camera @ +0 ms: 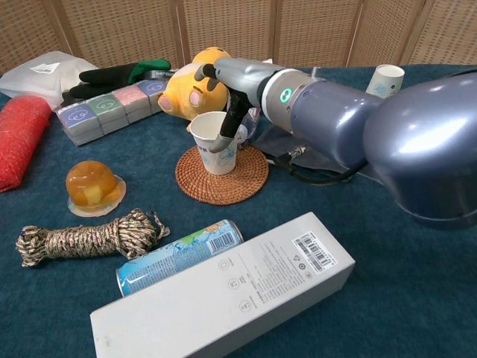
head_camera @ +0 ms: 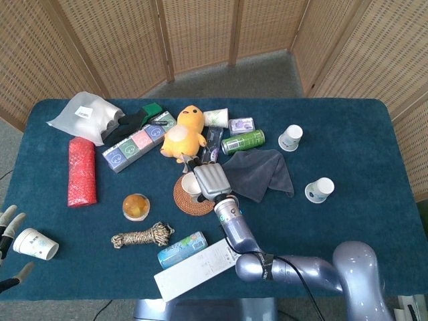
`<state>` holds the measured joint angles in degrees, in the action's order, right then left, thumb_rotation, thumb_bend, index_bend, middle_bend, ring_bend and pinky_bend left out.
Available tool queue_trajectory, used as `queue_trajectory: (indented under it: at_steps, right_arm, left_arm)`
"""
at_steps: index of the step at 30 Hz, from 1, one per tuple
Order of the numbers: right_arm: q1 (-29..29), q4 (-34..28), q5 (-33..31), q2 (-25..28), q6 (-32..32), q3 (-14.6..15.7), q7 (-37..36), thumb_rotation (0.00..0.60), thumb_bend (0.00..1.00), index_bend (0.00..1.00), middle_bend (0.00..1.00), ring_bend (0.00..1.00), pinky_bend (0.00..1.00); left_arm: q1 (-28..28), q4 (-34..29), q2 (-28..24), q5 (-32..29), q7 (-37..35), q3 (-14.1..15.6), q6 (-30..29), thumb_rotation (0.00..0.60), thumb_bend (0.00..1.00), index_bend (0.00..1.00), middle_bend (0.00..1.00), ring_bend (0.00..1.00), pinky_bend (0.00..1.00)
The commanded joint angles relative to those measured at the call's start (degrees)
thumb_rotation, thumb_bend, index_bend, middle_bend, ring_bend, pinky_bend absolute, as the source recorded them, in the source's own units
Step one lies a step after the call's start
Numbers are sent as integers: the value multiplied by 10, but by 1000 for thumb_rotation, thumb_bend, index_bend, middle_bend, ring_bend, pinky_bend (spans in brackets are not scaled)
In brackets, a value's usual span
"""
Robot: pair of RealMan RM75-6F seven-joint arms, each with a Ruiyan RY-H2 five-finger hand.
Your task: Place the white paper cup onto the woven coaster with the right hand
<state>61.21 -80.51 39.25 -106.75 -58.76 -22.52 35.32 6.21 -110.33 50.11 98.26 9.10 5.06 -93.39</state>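
Note:
The white paper cup stands slightly tilted on the round woven coaster, a little behind its centre; in the head view the cup and coaster lie mid-table. My right hand reaches over from the right. It is letting go of the cup's rim, with one dark finger dipping inside. From above, the right hand covers the cup's right side. My left hand sits at the table's front-left corner, fingers apart, beside another paper cup lying on its side.
A yellow plush sits just behind the cup and a grey cloth lies to its right. In front are a long white box, a blue can, a rope bundle and an orange jelly. Two more paper cups stand right.

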Motion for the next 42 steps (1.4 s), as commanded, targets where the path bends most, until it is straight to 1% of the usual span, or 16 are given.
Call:
queue_trajectory:
  at_steps: [1, 4, 8, 12, 15, 19, 22, 26, 28, 31, 36, 39, 42]
  right_arm:
    - [-26, -53, 37, 34, -29, 17, -10, 600, 0, 0, 113, 369, 343]
    - [-52, -98, 73, 71, -51, 32, -25, 600, 0, 0, 113, 369, 343]
    - [-82, -132, 109, 112, -71, 41, -50, 600, 0, 0, 114, 369, 343]
    - [-109, -158, 130, 155, -85, 46, -71, 600, 0, 0, 114, 369, 343]
    - [-134, -170, 156, 188, -97, 55, -95, 600, 0, 0, 115, 369, 343]
    - [-168, -165, 197, 225, -110, 72, -138, 600, 0, 0, 115, 367, 343]
    - [-197, -156, 230, 247, -122, 83, -187, 600, 0, 0, 115, 362, 343]
    - [-237, -140, 277, 284, -130, 107, -258, 600, 0, 0, 115, 356, 335]
    - [-252, -132, 293, 299, -134, 119, -276, 600, 0, 0, 115, 350, 334]
    - [-277, -119, 311, 326, -135, 139, -296, 600, 0, 0, 115, 324, 322]
    - [-313, -101, 327, 359, -141, 168, -299, 600, 0, 0, 99, 257, 274]
    - [-335, -94, 322, 377, -140, 184, -283, 600, 0, 0, 79, 188, 226]
    - [-355, -84, 323, 393, -141, 196, -287, 600, 0, 0, 29, 105, 155]
  left_arm:
    - [0, 0, -1, 1, -2, 1, 0, 600, 274, 0, 0, 0, 0]
    - [0, 1, -2, 4, -4, 1, -1, 600, 275, 0, 0, 0, 0]
    - [0, 1, -1, 7, -3, 3, 0, 600, 274, 0, 0, 0, 0]
    - [1, 0, -1, 8, -1, 2, -2, 600, 274, 0, 0, 0, 0]
    - [1, 0, 0, 9, 1, 3, -2, 600, 275, 0, 0, 0, 0]
    - [0, 1, 3, 10, 5, 4, 3, 600, 274, 0, 0, 0, 0]
    - [-2, 3, 6, 12, 10, 5, 8, 600, 274, 0, 0, 0, 0]
    - [-5, 3, 11, 11, 18, 4, 15, 600, 275, 0, 0, 0, 0]
    - [-6, 3, 12, 8, 20, 4, 17, 600, 275, 0, 0, 0, 0]
    - [-7, 4, 15, 5, 25, 3, 20, 600, 275, 0, 0, 0, 0]
    - [-10, 6, 23, 2, 37, 3, 30, 600, 274, 0, 0, 0, 0]
    - [-12, 7, 29, 0, 48, 4, 36, 600, 275, 0, 0, 0, 0]
    - [-12, 7, 33, -1, 56, 4, 38, 600, 274, 0, 0, 0, 0]
